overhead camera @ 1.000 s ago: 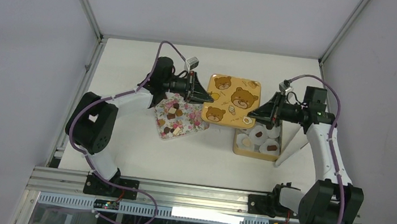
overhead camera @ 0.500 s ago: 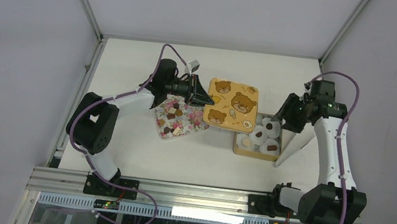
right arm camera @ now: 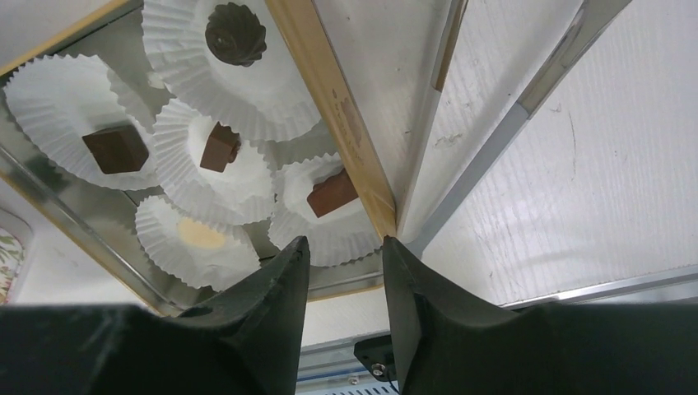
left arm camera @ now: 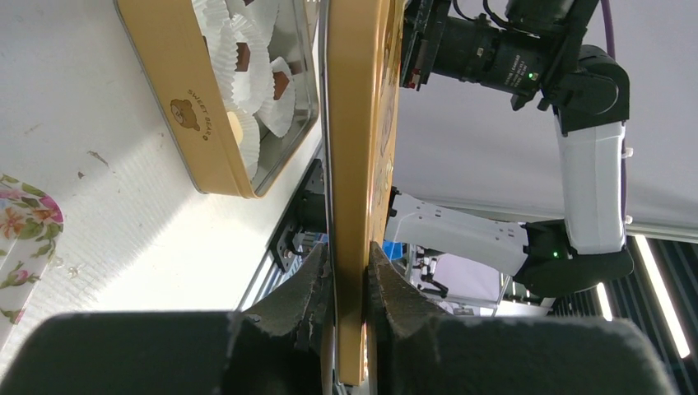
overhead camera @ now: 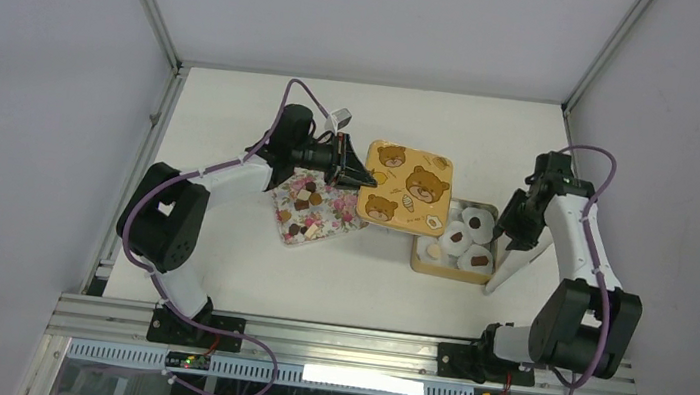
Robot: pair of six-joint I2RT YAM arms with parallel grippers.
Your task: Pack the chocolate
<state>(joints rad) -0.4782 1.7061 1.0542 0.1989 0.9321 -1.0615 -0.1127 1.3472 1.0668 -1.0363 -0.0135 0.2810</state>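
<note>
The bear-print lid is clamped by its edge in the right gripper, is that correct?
Not quite. The left gripper clamps the bear-print lid by its edge, as the left wrist view shows. The right gripper is open and holds nothing, above the tin.

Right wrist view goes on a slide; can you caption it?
Open right gripper above the rim of the tin, five paper cups each holding one chocolate.
</note>
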